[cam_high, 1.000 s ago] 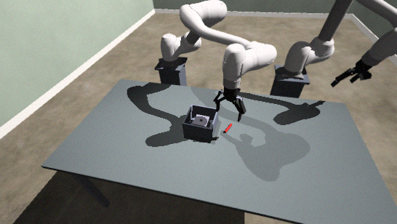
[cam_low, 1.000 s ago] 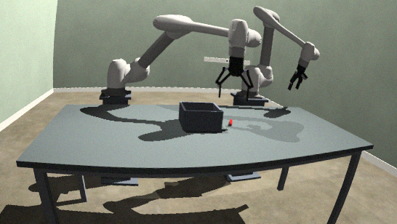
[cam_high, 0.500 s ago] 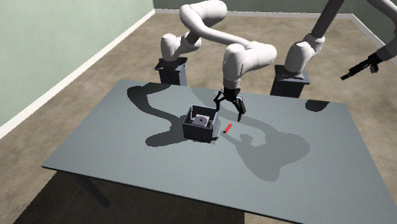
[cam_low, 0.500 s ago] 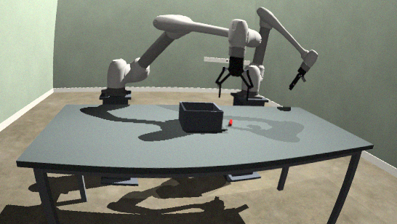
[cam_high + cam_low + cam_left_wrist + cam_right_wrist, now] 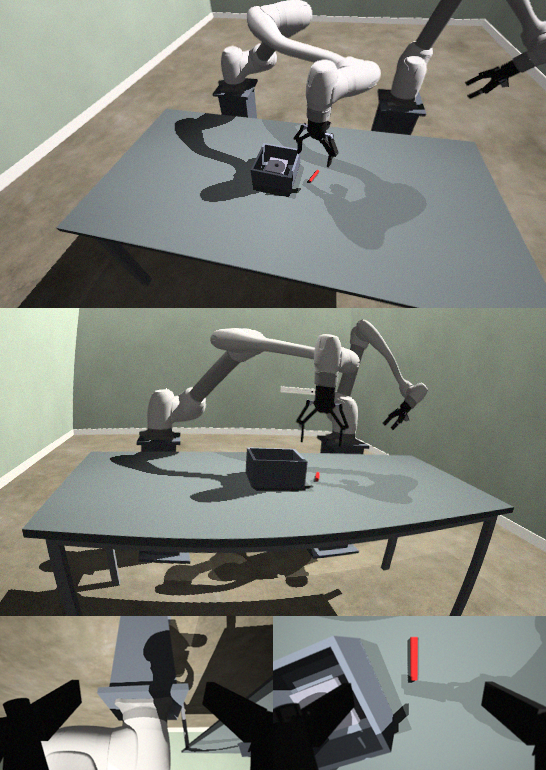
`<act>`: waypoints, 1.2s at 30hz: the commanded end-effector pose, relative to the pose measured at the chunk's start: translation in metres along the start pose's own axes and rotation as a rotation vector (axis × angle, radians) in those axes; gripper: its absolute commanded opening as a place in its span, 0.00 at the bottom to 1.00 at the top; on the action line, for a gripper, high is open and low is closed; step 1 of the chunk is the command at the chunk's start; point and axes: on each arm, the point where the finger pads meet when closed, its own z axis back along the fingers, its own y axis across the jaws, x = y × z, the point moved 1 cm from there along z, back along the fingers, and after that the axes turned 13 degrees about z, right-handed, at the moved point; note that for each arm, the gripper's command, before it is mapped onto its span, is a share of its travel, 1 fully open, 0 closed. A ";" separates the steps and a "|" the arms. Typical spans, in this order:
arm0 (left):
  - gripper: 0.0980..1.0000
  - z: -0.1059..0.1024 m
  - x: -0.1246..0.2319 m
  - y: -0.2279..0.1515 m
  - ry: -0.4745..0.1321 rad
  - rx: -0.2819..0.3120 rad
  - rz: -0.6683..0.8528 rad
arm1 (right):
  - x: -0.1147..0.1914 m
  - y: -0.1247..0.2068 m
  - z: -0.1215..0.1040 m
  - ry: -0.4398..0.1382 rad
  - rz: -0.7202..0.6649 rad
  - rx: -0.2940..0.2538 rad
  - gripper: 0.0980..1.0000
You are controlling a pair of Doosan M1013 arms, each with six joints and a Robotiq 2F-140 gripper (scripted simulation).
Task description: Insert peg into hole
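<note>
A red peg point(image 5: 314, 176) point(image 5: 317, 476) point(image 5: 414, 658) lies flat on the table beside the box. The dark open box point(image 5: 272, 183) point(image 5: 277, 475) point(image 5: 363, 678) stands upright. The pale plate point(image 5: 270, 167) point(image 5: 331, 685) at its bottom has a grey round part with a dark hole, seen in the top view; in the right wrist view a finger hides the hole. My right gripper point(image 5: 314, 158) point(image 5: 321, 442) point(image 5: 418, 694) is open and empty, pointing down above the table, near box and peg. My left gripper point(image 5: 468, 89) point(image 5: 389, 426) point(image 5: 143, 692) is open and empty, far from both.
The table point(image 5: 150, 220) point(image 5: 125, 518) carries the box and peg, with arm shadows across it. The left arm is raised beyond the table's back right; its wrist view shows an arm base on a pedestal point(image 5: 140, 654). The box walls rise close to the peg.
</note>
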 end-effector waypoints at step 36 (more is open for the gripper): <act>1.00 -0.018 0.001 -0.061 -0.109 0.103 0.149 | 0.000 0.000 0.002 -0.001 0.000 0.002 0.25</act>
